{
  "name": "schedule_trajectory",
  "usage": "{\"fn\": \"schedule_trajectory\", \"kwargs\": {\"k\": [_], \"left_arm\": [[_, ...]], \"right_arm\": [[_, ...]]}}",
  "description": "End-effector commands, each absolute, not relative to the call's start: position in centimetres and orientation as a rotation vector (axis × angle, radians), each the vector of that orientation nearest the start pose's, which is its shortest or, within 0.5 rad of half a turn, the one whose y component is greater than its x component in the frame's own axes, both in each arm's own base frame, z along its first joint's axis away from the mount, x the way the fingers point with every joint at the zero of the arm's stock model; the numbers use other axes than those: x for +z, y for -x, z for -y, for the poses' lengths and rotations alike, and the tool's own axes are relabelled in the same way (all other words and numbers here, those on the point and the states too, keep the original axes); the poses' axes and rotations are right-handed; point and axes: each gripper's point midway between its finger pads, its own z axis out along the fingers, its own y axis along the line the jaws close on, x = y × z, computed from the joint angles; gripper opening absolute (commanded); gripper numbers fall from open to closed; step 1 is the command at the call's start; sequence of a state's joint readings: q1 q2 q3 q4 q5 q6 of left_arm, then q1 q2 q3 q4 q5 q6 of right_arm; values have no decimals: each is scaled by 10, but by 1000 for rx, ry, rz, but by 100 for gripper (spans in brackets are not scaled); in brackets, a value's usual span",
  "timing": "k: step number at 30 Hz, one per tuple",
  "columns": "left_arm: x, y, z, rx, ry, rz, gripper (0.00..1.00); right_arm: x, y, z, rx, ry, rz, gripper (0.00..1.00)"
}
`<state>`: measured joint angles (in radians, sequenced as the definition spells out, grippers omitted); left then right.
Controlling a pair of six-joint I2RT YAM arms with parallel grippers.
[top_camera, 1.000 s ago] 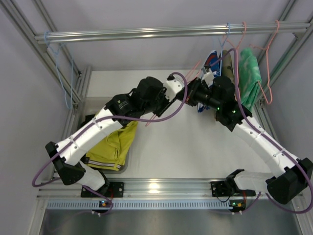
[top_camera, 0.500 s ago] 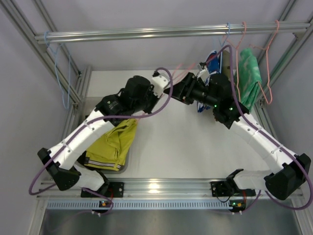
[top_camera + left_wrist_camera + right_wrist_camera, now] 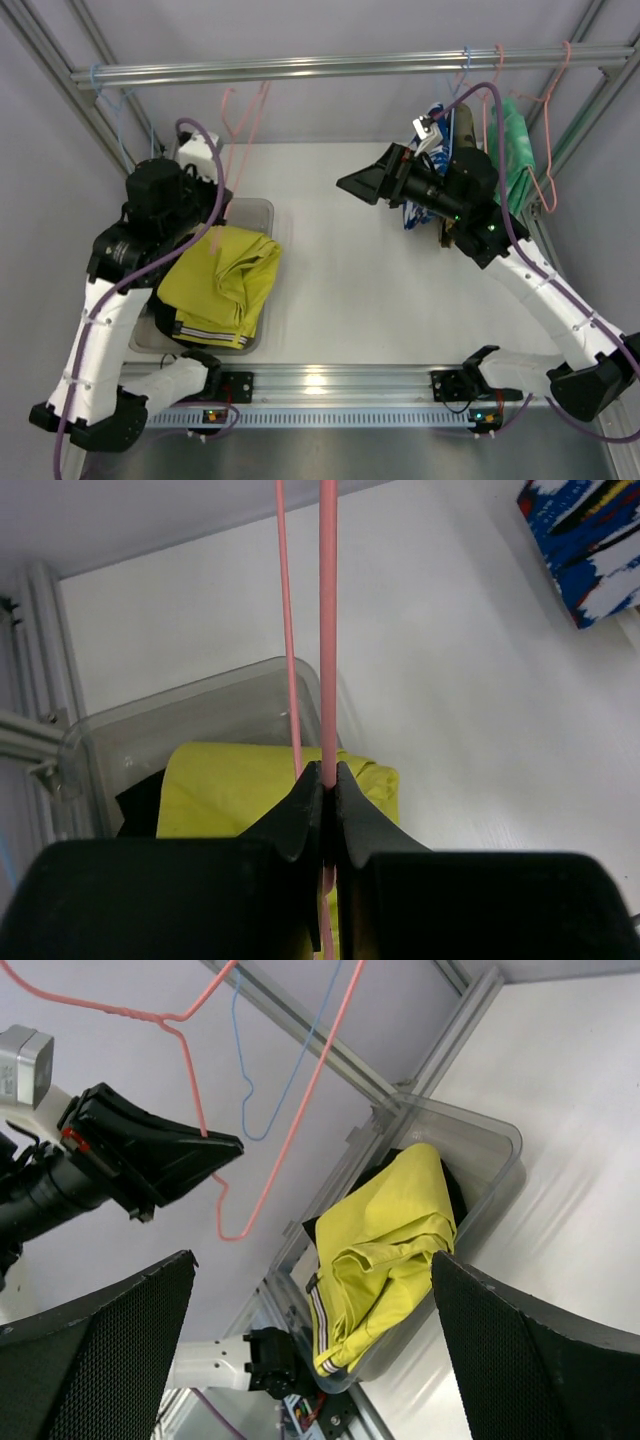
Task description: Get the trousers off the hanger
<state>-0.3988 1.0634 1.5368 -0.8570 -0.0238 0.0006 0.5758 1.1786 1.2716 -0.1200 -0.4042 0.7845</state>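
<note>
My left gripper [image 3: 328, 780] is shut on the thin wire of a bare pink hanger [image 3: 327, 630], held up at the left above the bin [image 3: 255, 207]. From the right wrist view the hanger [image 3: 200, 1080] hangs from that gripper's tips [image 3: 225, 1145]. The yellow trousers [image 3: 222, 285] lie folded in the bin, grey bands at the near end. The black trousers [image 3: 140, 798] lie under them, mostly hidden. My right gripper [image 3: 365, 183] stands wide open in mid-air over the table's middle, holding nothing.
A metal rail [image 3: 330, 68] crosses the back. A blue hanger [image 3: 125, 140] hangs at its left end. At the right end hang a blue patterned garment [image 3: 432, 125], a green garment [image 3: 510, 150] and more pink hangers [image 3: 545, 130]. Frame posts stand at both sides.
The right gripper opened and let go of the pink hanger. The left arm swung left and back with the hanger, from the table's middle to above the bin.
</note>
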Motion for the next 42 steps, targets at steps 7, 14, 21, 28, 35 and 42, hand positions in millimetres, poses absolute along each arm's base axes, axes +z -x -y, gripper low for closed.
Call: {"fn": "schedule_trajectory", "kwargs": {"k": [7,14,21,28,35,42], "left_arm": [[391,-287,51,-297,-120,-2048,0],[417,-311,5,-350,-12,-2020,0],[425,-334,-15,-361,12,-2033,0],[390,-357,-32,-338,62,-2146,0],[373,-375,-42,-318,81,-2178,0],[365,-381,-45,-306,62,-2187,17]], "right_arm": [[442,-250,-284,1328,318,-1626,99],[442,-243,-276,1301,348,-1615,99],[442,-238,-270,1298,360,-1602,99],[438,-239,-267,1313,351,-1616,99],[434,-243,-265,1327,333,-1628,100],[430,-245,-265,1335,323,-1638,100]]}}
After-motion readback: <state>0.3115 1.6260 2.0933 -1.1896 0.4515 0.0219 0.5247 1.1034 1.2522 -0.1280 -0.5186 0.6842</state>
